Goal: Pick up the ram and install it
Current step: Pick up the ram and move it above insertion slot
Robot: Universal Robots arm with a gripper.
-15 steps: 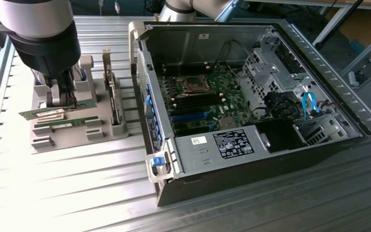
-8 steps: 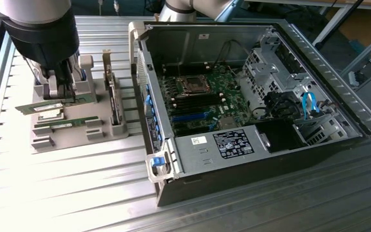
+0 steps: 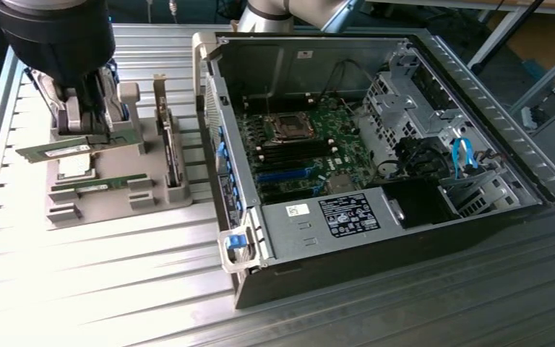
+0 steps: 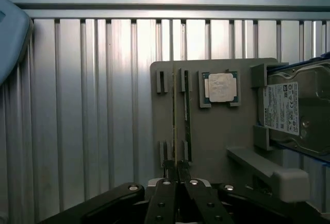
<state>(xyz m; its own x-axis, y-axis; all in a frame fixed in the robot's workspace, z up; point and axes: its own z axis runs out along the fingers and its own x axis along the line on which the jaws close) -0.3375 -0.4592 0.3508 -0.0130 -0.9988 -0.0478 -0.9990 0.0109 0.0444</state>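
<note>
Green and thin, the ram (image 3: 51, 151) is clamped between the closed fingers of the gripper (image 3: 87, 141), over the grey holder (image 3: 113, 208) at the exterior view's left. Note its long axis: it runs roughly level from the fingers toward the exterior view's left, while the open computer case (image 3: 258, 72) lies to the right, well apart. Consult the wrist view for the grip: the ram appears edge-on, a thin line running straight out from the fingertips, just beside a second stick (image 4: 186, 105) seated in its slot. You can tell from the exterior view that the ram is clear of the holder.
</note>
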